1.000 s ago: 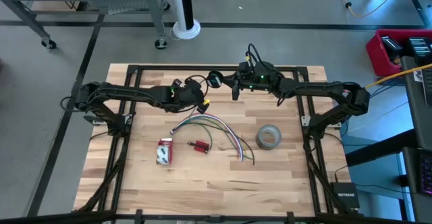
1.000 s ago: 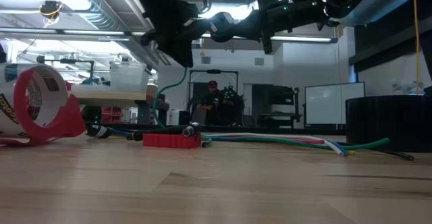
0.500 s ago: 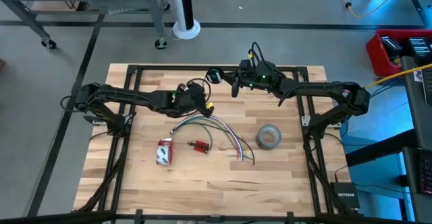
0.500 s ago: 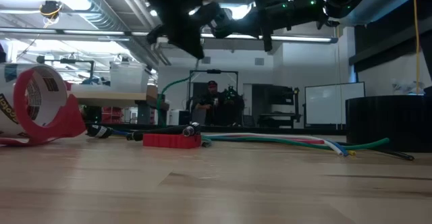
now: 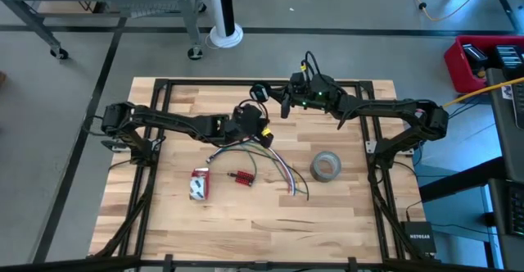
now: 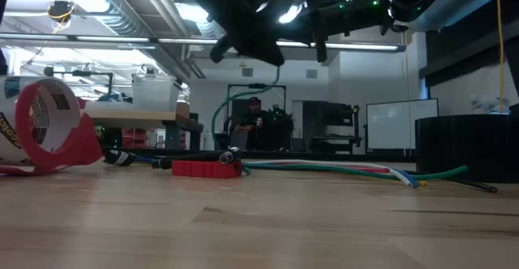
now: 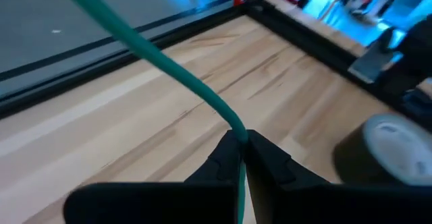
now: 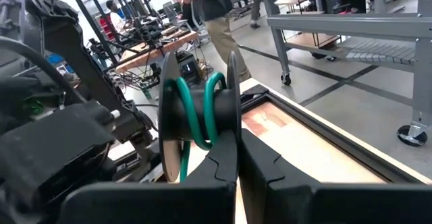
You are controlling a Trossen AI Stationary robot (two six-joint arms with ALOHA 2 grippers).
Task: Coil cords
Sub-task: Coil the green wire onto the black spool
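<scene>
Two arms, both raised over the table's far half. One green cord (image 7: 172,75) — left gripper (image 7: 241,142) pinches it, fingers pressed onto the strand; its end is wound on one black spool (image 8: 199,113) clamped edgewise in the right gripper (image 8: 237,143). One grey tape roll (image 5: 326,166), one red tape dispenser (image 5: 199,183). Since a second ago the left gripper has shut and travelled right.

Two dark, jointed arms (image 5: 172,121) carry black cabling and small green lights.
</scene>
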